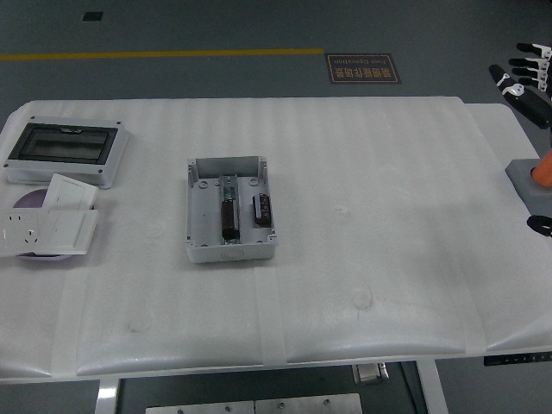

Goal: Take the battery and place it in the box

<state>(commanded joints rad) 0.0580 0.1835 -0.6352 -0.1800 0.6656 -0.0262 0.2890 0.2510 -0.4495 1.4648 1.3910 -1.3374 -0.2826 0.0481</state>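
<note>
We note a white padded surface (362, 216) seen from above, with the grey open box (230, 210) sitting left of centre, its near edge square to us. Inside the box, a dark oblong part that we take for the battery (229, 216) lies lengthwise in the middle, and a second, shorter black block (259, 210) lies just beside it toward the right wall; we cannot tell more about either at this size. At the far left we log a grey enclosure with a dark window lid (65, 151), and nearer to us a pile of white wall-socket plates (47, 222) resting on a purple disc (33, 203). At the right edge, off the padding, our right hand (526, 76) is raised near the far corner, black fingers with white joints fanned apart and gripping nothing. Below it sits a grey block (528, 184) with an orange piece (543, 168) at the frame's edge, and a dark tip (540, 225) shows just beneath; we cannot tell what that belongs to. Beyond the surface, the floor carries a yellow line (164, 54) and a dark red floor sign (362, 67).
</note>
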